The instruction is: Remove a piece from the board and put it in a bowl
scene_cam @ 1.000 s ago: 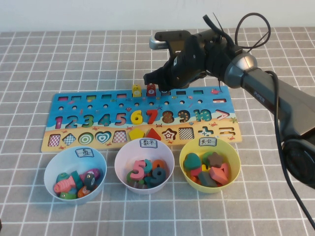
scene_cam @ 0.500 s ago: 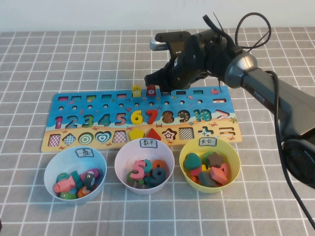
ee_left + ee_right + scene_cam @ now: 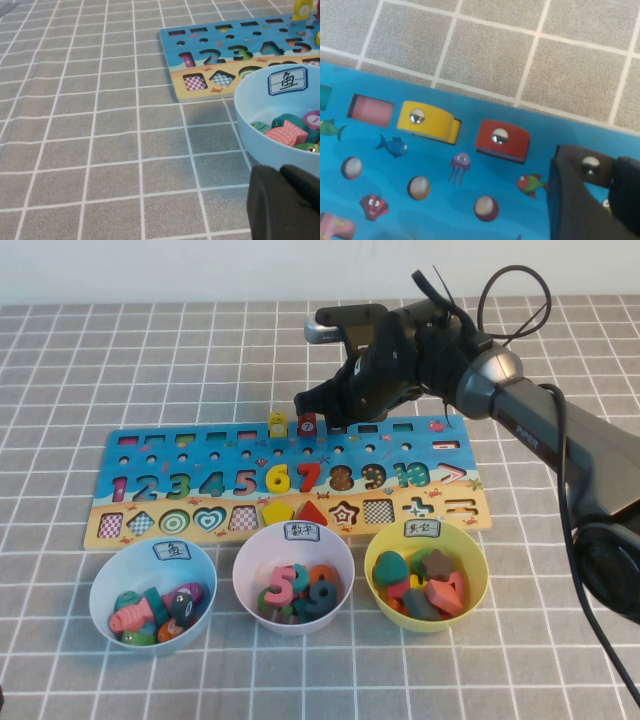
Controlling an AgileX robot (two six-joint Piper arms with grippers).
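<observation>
— So why's the left hand [image 3: 285, 202] low in the frame, beside the bowl [image 3: 152, 592]?
— Parked; grip unclear.
— And upper centre?
— Right hand [image 3: 318, 400] clenched on the piece [image 3: 590, 167], seated in the board [image 3: 285, 485], to lift it.

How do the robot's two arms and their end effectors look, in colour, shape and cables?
The right arm is a dark grey tube with a silvery joint; black cables loop above its black wrist. The right end effector, at the board's far edge, has matte black fingers. Of the left end effector, beside the pale blue bowl, only a black rounded part shows.
</observation>
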